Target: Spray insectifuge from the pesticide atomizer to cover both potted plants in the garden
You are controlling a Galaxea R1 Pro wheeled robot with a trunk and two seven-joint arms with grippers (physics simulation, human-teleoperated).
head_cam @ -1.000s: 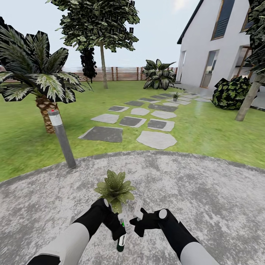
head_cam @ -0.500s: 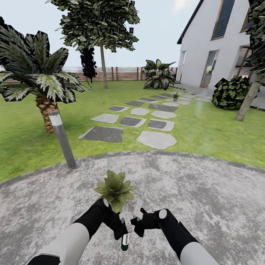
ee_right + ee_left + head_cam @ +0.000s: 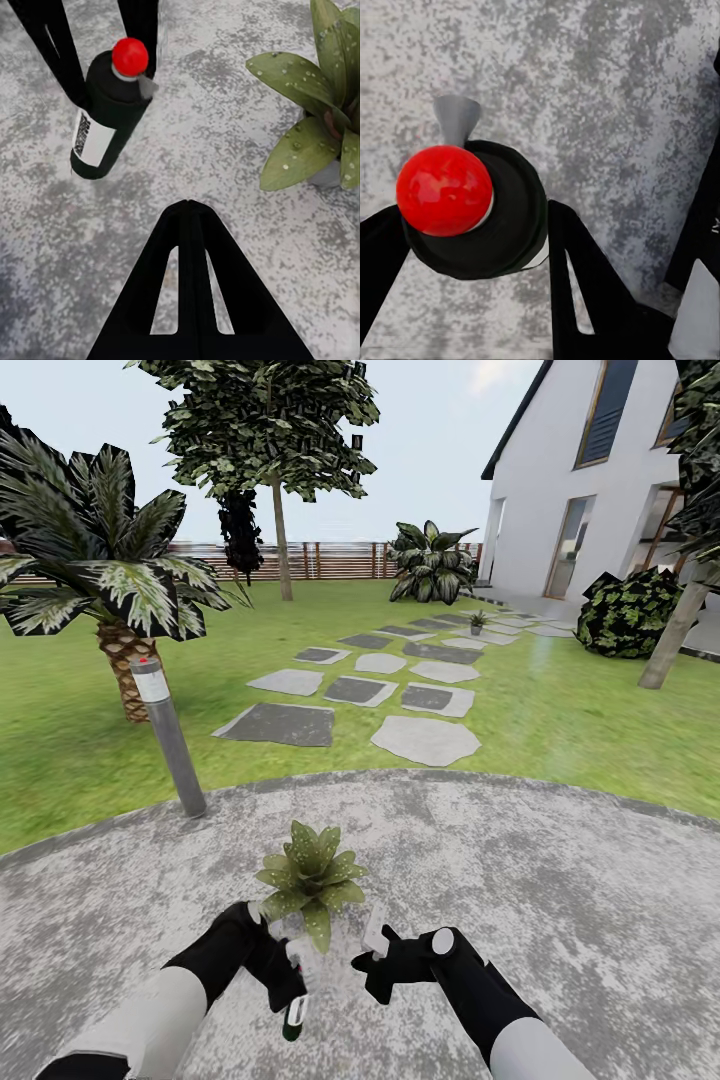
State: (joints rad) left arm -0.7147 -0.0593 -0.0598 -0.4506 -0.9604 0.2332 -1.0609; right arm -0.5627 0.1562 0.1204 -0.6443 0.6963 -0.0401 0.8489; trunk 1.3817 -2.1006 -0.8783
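Two grippers work low over the round grey patio (image 3: pixel 560 880) as the spraying step is in hand. At far left stand a palm (image 3: pixel 100 575) and a grey bollard lamp (image 3: pixel 168 735) at the lawn's edge. Next, the left gripper (image 3: pixel 292 968) is clenched around the pesticide atomizer (image 3: pixel 295 1015), a dark bottle with a pale label; the left wrist view looks down on its red cap (image 3: pixel 444 190), with black fingers (image 3: pixel 585 277) pressed to either side of the body. The bottle hangs just beside the near potted plant (image 3: pixel 312 875), whose pale-flecked leaves carry droplets in the right wrist view (image 3: pixel 311 112). The plant sits in a small grey pot (image 3: pixel 330 174); the soil inside is hidden under the rosette. Right of the plant, the right gripper (image 3: pixel 368 948) holds nothing, and whether its fingers are spread or together cannot be told.

Done well, the job calls for a firm grip, the nozzle turned toward the rosette, and passes that reach leaves on every side, not one face alone. Farther right, up the stepping stones (image 3: pixel 400 680), the second potted plant (image 3: pixel 477 622) waits near the white house (image 3: pixel 580 480), seemingly not yet treated.
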